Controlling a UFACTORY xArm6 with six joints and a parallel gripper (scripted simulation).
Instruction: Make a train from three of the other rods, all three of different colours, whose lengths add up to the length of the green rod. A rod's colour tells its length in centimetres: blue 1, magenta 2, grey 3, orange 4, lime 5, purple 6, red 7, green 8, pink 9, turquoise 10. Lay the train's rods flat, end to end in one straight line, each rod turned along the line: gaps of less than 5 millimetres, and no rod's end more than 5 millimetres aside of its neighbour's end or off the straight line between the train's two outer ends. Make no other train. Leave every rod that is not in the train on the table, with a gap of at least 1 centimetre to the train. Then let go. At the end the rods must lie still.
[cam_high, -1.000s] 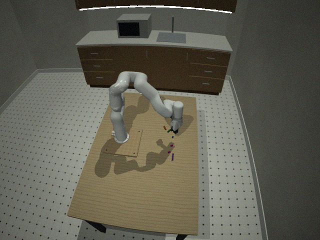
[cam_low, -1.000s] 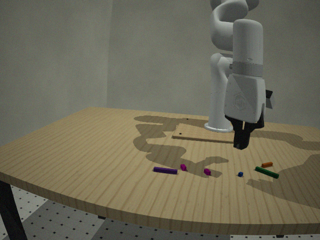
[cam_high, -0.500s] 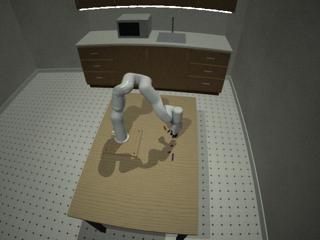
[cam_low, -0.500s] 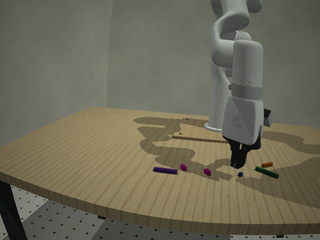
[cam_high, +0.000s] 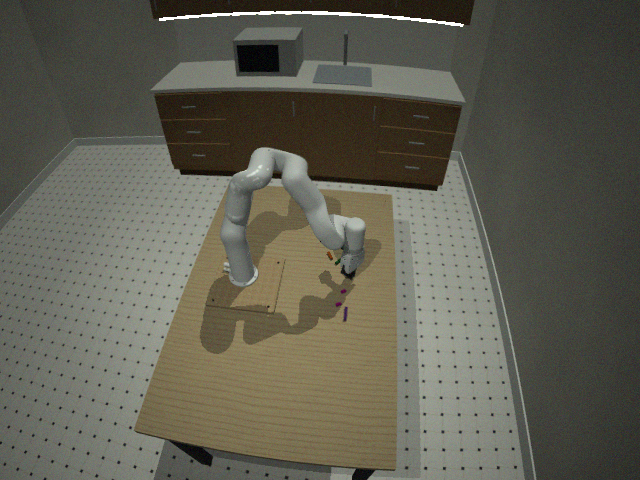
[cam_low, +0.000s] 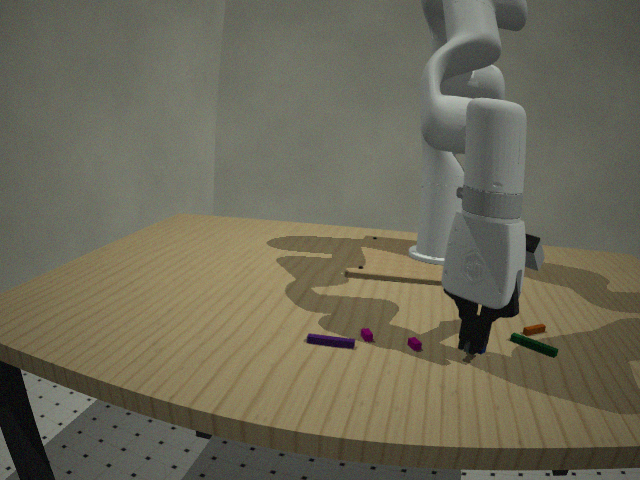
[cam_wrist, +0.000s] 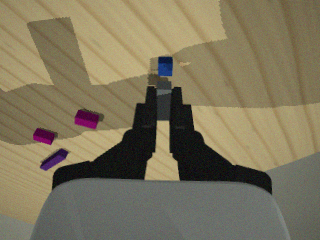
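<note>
My gripper (cam_wrist: 163, 101) (cam_low: 473, 350) (cam_high: 349, 274) is shut on a grey rod (cam_wrist: 163, 83) and holds it down at the table top. A small blue rod (cam_wrist: 166, 66) (cam_low: 483, 351) lies just beyond the grey rod's far end, close to it. The green rod (cam_low: 534, 345) (cam_high: 337, 261) lies flat to the gripper's side, with an orange rod (cam_low: 534, 329) (cam_high: 329, 255) behind it. Two magenta rods (cam_low: 414, 343) (cam_low: 366, 334) (cam_wrist: 87, 119) (cam_wrist: 44, 136) and a purple rod (cam_low: 330, 340) (cam_high: 345, 313) (cam_wrist: 54, 159) lie on the other side.
The wooden table (cam_high: 268, 387) (cam_low: 155, 289) carries the arm's base on a thin square plate (cam_high: 268, 289). A kitchen counter with a microwave (cam_high: 267, 51) stands behind the table. The rods lie near the table's right edge in the top view.
</note>
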